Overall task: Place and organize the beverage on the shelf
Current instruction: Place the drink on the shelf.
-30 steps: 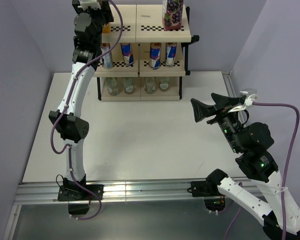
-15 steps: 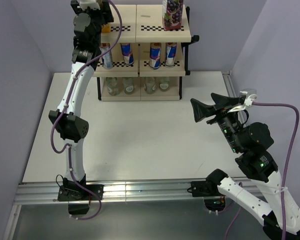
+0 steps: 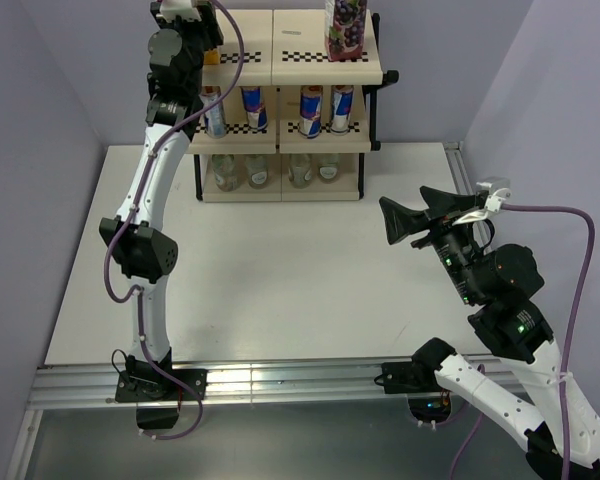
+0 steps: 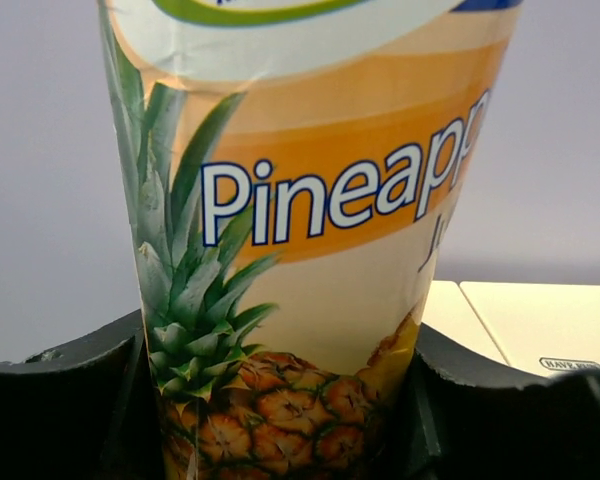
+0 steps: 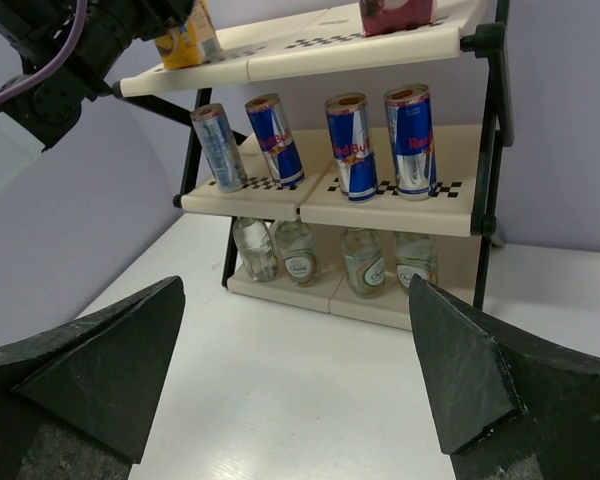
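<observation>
Since 1 second ago the left tool (image 3: pixel 206 40) is sitting a touch further right, and the right tool (image 3: pixel 417 215) is staying in place.

From the top camera, the left tool is gripping the pineapple carton (image 3: pixel 212 57) over the left end of the shelf (image 3: pixel 280 50) top tier. The grape carton (image 3: pixel 345 28) is standing well to that tool's right on the same tier. Below the tool, 4 cans (image 3: pixel 310 110) are lining the middle tier and 4 bottles (image 3: pixel 300 170) the bottom tier. The right tool is hovering over the desk (image 3: pixel 280 280), fingers spread and empty.

In the left wrist view, the left tool (image 4: pixel 280 410) is clamping the pineapple carton (image 4: pixel 300 250) between both fingers. Whether its base is touching the tier I cannot tell.

In the right wrist view, the right tool (image 5: pixel 290 390) is gaping wide. Ahead of it the shelf (image 5: pixel 270 55) is carrying the cans (image 5: pixel 350 145), bottles (image 5: pixel 365 260), grape carton (image 5: pixel 395 12) and pineapple carton (image 5: pixel 185 38).
</observation>
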Tool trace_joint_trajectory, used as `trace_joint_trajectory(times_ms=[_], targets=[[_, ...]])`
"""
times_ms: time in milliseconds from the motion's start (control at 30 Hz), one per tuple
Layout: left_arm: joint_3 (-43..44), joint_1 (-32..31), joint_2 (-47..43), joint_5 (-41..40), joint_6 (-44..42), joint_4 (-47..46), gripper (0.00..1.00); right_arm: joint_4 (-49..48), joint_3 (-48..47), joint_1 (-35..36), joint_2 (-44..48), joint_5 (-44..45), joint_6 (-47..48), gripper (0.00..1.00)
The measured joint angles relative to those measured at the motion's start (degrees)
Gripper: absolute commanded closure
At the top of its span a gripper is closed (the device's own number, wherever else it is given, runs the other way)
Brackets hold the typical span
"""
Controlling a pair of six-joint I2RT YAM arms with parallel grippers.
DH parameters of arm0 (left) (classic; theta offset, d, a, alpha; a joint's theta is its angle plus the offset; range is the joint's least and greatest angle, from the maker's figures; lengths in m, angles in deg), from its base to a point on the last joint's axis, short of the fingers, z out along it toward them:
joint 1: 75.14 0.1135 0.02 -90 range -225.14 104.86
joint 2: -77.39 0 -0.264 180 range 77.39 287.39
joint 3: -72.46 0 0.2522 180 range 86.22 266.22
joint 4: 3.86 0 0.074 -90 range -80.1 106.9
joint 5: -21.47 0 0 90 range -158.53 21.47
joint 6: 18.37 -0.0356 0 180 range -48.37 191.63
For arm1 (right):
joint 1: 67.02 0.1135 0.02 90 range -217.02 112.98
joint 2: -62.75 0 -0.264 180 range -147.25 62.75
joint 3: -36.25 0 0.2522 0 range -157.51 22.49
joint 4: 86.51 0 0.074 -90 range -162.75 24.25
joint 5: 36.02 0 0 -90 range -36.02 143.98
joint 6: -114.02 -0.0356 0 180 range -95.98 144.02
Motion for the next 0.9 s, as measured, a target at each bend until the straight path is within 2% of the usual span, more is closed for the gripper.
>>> trace_joint_trajectory(times_ms=[133,400,500,533,900], targets=[[-0.5,0.3,0.0,0.0,0.8,-0.6,0.5,-0.3,0.1,0.0,0.0,0.0,0.0,0.0],[-1.9,0.3,-0.2,0.0,0.9,-2.4,0.44,-0.4,0.1,0.0,0.0,0.0,0.0,0.0],[-4.0,0.3,-1.0,0.0,0.8,-4.1,0.27,-0.4,0.1,0.0,0.0,0.0,0.0,0.0],[-4.6,0.3,-1.3,0.0,0.7,-4.4,0.26,-0.4,0.1,0.0,0.0,0.0,0.0,0.0],[-5.3,0.4,-1.0,-0.1,0.1,-4.2,0.24,-0.8,0.2,0.0,0.0,-0.1,0.0,0.0]])
